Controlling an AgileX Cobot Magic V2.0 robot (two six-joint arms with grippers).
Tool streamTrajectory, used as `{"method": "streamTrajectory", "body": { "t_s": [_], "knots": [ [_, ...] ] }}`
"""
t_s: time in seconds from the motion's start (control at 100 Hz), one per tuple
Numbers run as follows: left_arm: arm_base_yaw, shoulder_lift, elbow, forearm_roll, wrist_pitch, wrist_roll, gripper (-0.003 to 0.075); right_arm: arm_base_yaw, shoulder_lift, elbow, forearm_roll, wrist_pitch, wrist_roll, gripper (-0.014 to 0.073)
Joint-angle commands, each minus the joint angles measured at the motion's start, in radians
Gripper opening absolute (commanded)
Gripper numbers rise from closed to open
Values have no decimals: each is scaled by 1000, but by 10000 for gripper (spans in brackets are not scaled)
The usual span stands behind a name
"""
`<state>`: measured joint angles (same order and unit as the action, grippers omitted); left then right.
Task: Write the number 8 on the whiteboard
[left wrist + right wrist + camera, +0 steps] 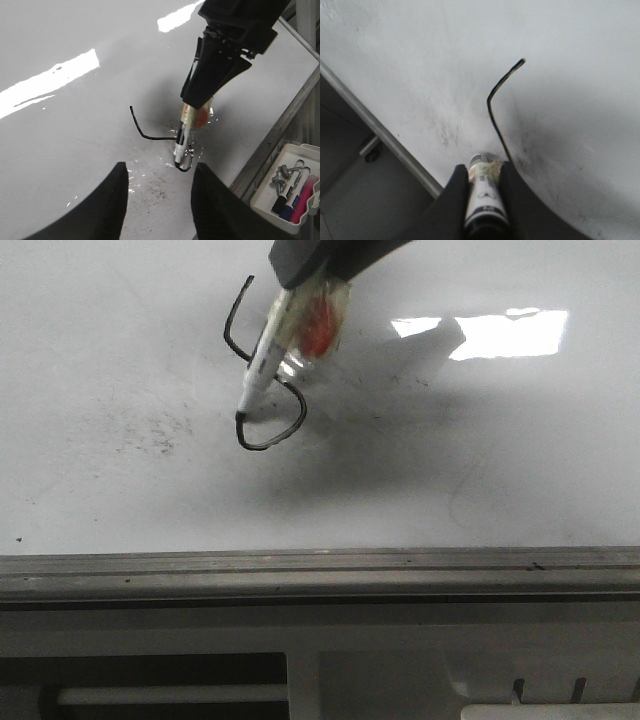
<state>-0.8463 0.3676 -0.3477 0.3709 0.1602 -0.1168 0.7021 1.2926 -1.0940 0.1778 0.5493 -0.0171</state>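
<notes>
The whiteboard [450, 440] is glossy white with faint smudges. My right gripper [308, 275] comes in from the top of the front view, shut on a white marker [262, 360] wrapped in tape, with a red spot beside it. The marker tip touches the board at the black line of the number 8 [298, 420]. An angular upper stroke and a rounder lower curve show; the marker hides the middle. The right wrist view shows the fingers clamped on the marker [482, 195] and the stroke [492, 100]. My left gripper [159, 200] is open and empty, hovering above the board near the marker [180, 145].
A grey metal rail [320, 570] edges the board's near side and also shows in the left wrist view [280, 130]. A white tray [265, 197] with spare markers sits beyond the rail. Glare patches [505, 335] lie at the board's upper right.
</notes>
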Motion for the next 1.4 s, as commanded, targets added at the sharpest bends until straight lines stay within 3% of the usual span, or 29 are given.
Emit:
{"method": "streamTrajectory", "body": {
  "t_s": [0.0, 0.17, 0.51, 0.7, 0.96, 1.1, 1.39],
  "knots": [
    [-5, 6, -32, -13, -81, -15, 283, -53, -36, -46, -78, -126, -8, -52],
    [-5, 6, -32, -14, -81, -15, 283, -127, -72, -53, -93, -141, -8, -52],
    [-5, 14, -30, -14, -79, -15, 283, -73, -59, -73, -90, -224, -12, -52],
    [-5, 16, -22, -16, -78, -15, 283, -71, -64, -73, -90, -202, -12, -52],
    [-5, 81, -22, -12, -108, -13, 284, 69, -165, -22, -90, -196, -50, -52],
    [-5, 220, -22, 14, -236, -13, 284, 126, -176, 57, -69, -124, -46, -51],
    [-5, 579, -22, 13, -587, -13, 284, 129, -176, 141, -48, -86, 17, -51]
  ]
}}
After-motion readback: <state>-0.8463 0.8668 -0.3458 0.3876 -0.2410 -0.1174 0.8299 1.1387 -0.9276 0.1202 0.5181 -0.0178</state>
